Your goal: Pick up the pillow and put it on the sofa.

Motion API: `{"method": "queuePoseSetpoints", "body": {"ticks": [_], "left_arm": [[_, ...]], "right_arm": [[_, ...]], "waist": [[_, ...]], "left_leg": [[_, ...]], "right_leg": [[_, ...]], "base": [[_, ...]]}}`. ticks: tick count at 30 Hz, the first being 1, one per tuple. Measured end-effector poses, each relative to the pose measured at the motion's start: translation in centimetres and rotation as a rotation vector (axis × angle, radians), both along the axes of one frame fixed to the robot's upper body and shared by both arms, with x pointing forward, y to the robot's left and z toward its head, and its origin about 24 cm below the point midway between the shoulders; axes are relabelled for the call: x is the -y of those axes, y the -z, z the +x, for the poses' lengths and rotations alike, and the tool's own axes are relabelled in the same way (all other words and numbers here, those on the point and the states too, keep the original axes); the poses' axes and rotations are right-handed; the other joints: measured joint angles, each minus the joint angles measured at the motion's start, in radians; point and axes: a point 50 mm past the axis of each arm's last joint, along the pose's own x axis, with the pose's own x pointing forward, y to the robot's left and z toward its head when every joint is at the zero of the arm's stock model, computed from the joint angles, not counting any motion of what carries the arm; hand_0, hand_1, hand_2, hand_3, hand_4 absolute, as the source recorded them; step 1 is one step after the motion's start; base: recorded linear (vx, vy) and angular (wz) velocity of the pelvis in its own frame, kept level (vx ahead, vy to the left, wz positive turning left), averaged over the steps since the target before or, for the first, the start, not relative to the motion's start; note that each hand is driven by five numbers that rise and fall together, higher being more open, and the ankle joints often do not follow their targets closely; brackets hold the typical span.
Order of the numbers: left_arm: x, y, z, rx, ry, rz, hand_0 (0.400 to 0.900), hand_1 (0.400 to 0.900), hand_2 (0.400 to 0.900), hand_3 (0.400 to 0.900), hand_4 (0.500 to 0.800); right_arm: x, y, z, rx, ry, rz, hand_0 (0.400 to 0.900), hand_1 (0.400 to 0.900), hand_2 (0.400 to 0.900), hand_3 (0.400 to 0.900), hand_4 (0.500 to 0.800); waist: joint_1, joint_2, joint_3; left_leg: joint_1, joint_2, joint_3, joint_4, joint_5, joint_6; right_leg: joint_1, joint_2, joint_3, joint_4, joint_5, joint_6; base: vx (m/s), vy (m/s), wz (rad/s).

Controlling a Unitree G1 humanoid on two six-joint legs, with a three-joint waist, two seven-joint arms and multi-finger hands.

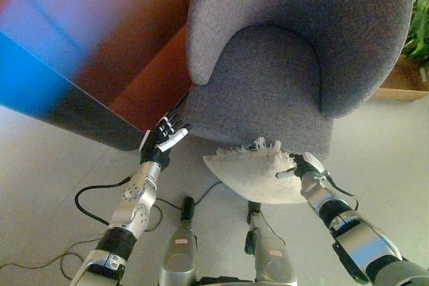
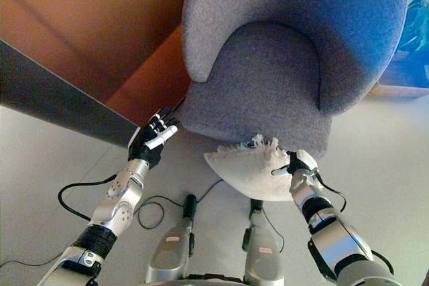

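Observation:
A cream pillow point(image 1: 258, 173) with a tufted fringe rests against the front edge of the grey armchair's seat point(image 1: 268, 92). My right hand point(image 1: 303, 166) is at its right end, fingers open. My left hand point(image 1: 164, 137) is raised at the chair's front left corner, fingers straight and holding nothing, apart from the pillow. The grey sofa chair point(image 2: 295, 25) has a high curved back and fills the upper middle of both views.
An orange-brown wall panel point(image 2: 87, 31) and a dark base strip point(image 2: 60, 95) stand to the left of the chair. A wooden ledge with a green plant point(image 1: 415, 38) is at the far right. Pale floor point(image 1: 47, 159) lies all around.

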Motion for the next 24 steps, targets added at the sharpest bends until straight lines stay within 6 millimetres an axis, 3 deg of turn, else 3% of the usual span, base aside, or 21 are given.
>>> {"method": "queuePoseSetpoints", "body": {"ticks": [10, 24], "left_arm": [[-0.3, -2.2, 1.3, 0.066, -0.012, 0.003, 0.9, 0.9, 0.9, 0.9, 0.8], [0.8, -4.9, 2.8, 0.173, 0.015, -0.022, 0.9, 0.9, 0.9, 0.9, 0.8]], "right_arm": [[2.1, -2.5, 1.6, 0.018, 0.03, -0.038, 0.9, 0.9, 0.9, 0.9, 0.8], [1.4, -6.7, 4.7, 0.093, -0.025, -0.066, 0.9, 0.9, 0.9, 0.9, 0.8]], "waist": [[0.0, 0.001, 0.038], [0.0, 0.003, 0.039]], "left_leg": [[-0.079, -0.001, 0.0, 0.026, -0.001, -0.002], [-0.214, -0.012, 0.004, 0.059, 0.001, -0.003]], "right_leg": [[-0.066, 0.0, 0.002, 0.0, 0.013, -0.005], [-0.189, -0.011, 0.004, 0.001, 0.035, -0.011]], "base": [[-0.07, 0.014, -0.01], [-0.04, 0.024, 0.01]]}}
